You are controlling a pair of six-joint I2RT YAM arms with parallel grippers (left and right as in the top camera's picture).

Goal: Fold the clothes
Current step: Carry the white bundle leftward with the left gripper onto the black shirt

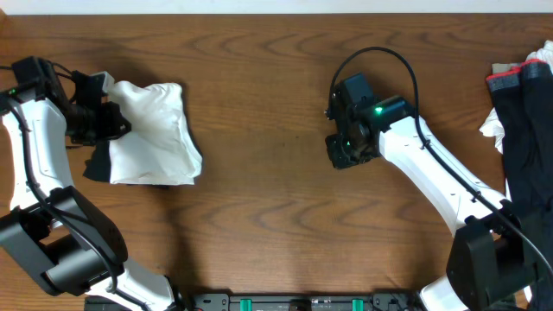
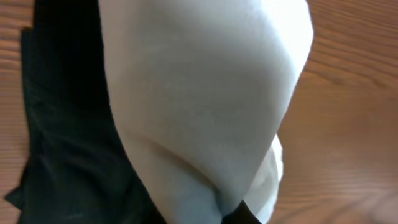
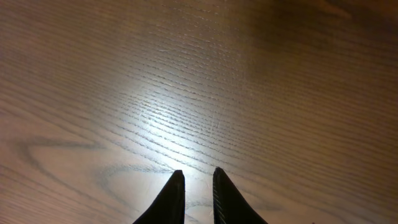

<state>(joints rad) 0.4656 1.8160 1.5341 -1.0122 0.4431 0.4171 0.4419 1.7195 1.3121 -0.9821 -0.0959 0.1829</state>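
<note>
White garment (image 2: pixel 205 93) filling the left wrist view, bunched and raised close to the lens, with a black garment (image 2: pixel 62 124) in shadow touching it on the left. Likely trouble from here: a lopsided fold, or the black garment dragged along with the white one, given the two in contact and only one edge taken up. Also possible: a slip out of so small a pinch under the weight of the loose cloth.

Jaws of the left gripper (image 1: pixel 111 123) pressed together, judged clamped on the edge of the white garment at the left side of the table (image 1: pixel 276 86), its own fingertips showing on either side of the cloth.

Farther across the wood, the right gripper (image 3: pixel 198 173) hovering over a bare patch, fingertips parted by only a narrow slit, holding nothing and touching nothing visible. Well apart from the garment, so no help in steadying its far side, hence the risk of a bunch instead of a flat crease.

Farthest out, at the table's right edge, a pile of clothes (image 1: pixel 527 112), dark and white with a red band showing, apparently awaiting its turn. Fold judged barely begun.
</note>
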